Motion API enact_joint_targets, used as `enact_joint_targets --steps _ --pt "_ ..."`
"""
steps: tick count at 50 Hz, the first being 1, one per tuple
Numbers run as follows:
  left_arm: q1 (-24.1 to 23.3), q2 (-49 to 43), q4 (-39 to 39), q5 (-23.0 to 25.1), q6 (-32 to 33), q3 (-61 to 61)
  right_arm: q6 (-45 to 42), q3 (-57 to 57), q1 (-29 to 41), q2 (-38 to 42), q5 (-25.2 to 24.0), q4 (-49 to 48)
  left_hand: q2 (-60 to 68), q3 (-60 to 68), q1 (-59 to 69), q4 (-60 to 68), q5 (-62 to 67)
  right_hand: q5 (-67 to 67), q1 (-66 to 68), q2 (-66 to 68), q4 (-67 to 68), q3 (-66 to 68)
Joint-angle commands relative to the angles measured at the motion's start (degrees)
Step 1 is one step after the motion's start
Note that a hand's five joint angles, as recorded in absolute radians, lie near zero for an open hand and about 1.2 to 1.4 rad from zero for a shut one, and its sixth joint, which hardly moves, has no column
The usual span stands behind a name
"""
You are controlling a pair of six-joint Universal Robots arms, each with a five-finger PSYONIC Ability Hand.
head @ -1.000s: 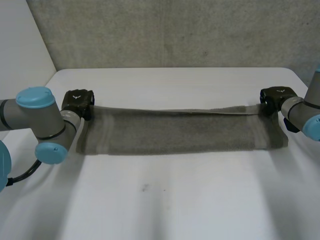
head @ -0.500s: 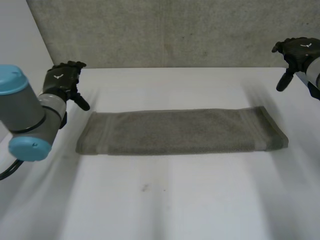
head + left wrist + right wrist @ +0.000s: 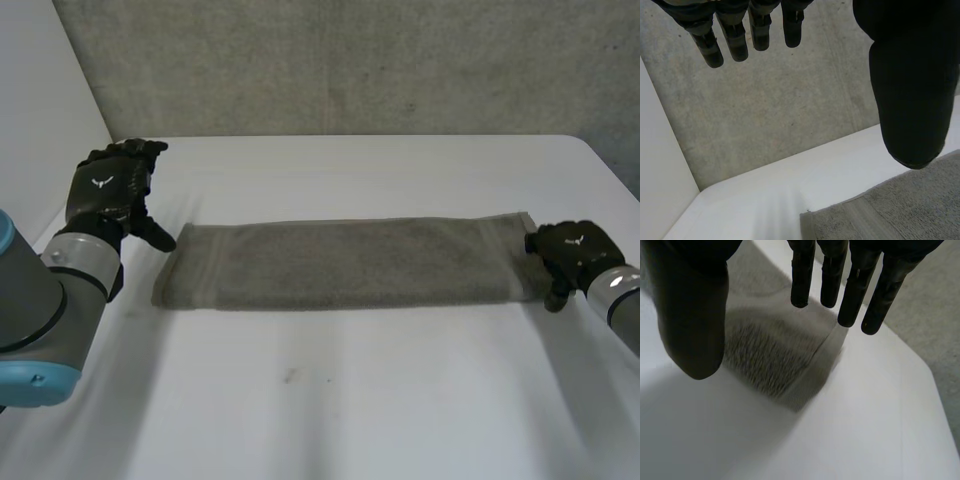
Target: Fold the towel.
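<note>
A grey towel (image 3: 340, 262) lies on the white table (image 3: 350, 400) as a long folded strip, running left to right. My left hand (image 3: 110, 185) hovers just off the towel's left end, fingers (image 3: 740, 35) straight and thumb (image 3: 910, 90) apart, holding nothing. The towel's far left corner (image 3: 880, 215) lies beyond that thumb. My right hand (image 3: 570, 252) is low at the towel's right end. Its fingers (image 3: 802, 275) are straight and spread from the thumb (image 3: 690, 315), and the towel's end (image 3: 780, 355) lies under the gap between them, not gripped.
A rough concrete wall (image 3: 350, 60) rises behind the table's far edge. A white panel (image 3: 40, 100) stands at the far left. Bare tabletop stretches in front of the towel.
Both hands let go of the towel's far edge and rose. The towel settled flat. The left hand now hovers off the left end; the right has come down to the right end.
</note>
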Motion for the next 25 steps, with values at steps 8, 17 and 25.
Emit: enact_joint_targets --steps 8,17,25 --pt "-0.1 -0.5 0.4 0.0 0.0 -0.4 -4.5 -2.8 -1.9 6.1 -0.3 -3.1 0.6 0.5 0.1 0.5 -1.3 42.0 43.2 43.6 42.7 42.9" --pt "0.0 -0.3 0.4 0.0 0.0 -0.7 -4.3 -4.8 -6.3 5.1 2.9 -3.2 0.6 0.5 0.1 0.5 -1.3 54.1 55.3 55.7 54.8 54.9" --pt "0.1 -0.2 0.4 0.0 0.0 -0.8 -6.6 -8.2 -17.9 3.2 6.7 -1.4 0.6 0.5 0.1 0.5 -1.3 54.1 55.3 55.7 54.8 54.9"
